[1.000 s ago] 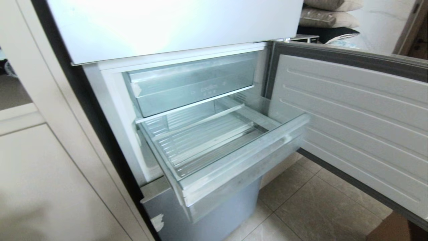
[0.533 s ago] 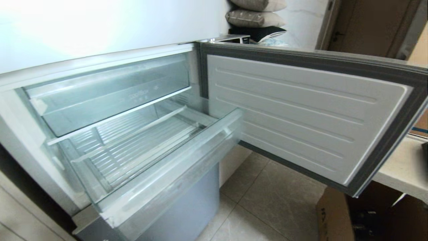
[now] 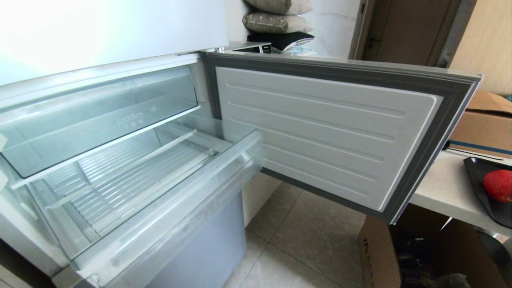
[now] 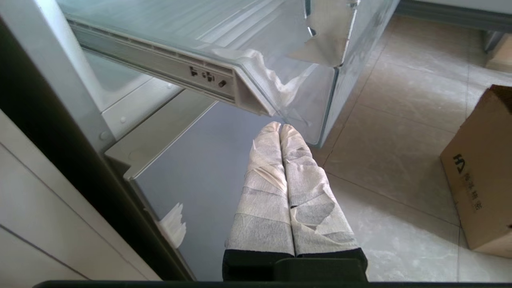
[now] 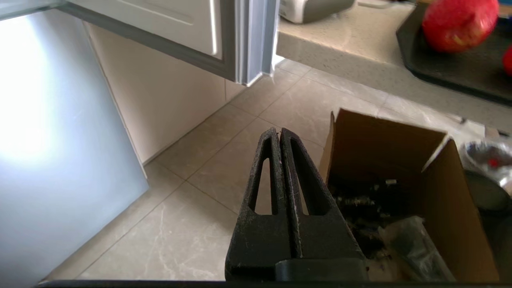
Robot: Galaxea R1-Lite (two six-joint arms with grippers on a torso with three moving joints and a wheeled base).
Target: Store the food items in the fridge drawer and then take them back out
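The fridge drawer (image 3: 192, 208) stands pulled out and empty, its ribbed floor bare; its clear corner (image 4: 328, 92) hangs just beyond my left gripper (image 4: 280, 126), which is shut with tape-wrapped fingers and holds nothing. A red apple (image 3: 498, 185) lies on a black tray (image 3: 478, 180) on the counter at the far right. The right wrist view shows the same apple (image 5: 460, 22) on the tray (image 5: 452, 72), with a sliver of another reddish piece (image 5: 508, 60) at the picture's edge. My right gripper (image 5: 279, 131) is shut, empty, high over the floor. Neither gripper shows in the head view.
The open fridge door (image 3: 320, 132) juts out between the drawer and the counter (image 3: 444, 188). A clear bin marked coolBox (image 3: 100, 116) sits above the drawer. An open cardboard box (image 5: 384, 160) stands on the floor below the counter; another box (image 3: 488, 120) is at the back of the counter.
The whole head view has swung to the right, so the camera moved: the fridge now sits further left in the picture, and the counter, tray and apple have come into view.
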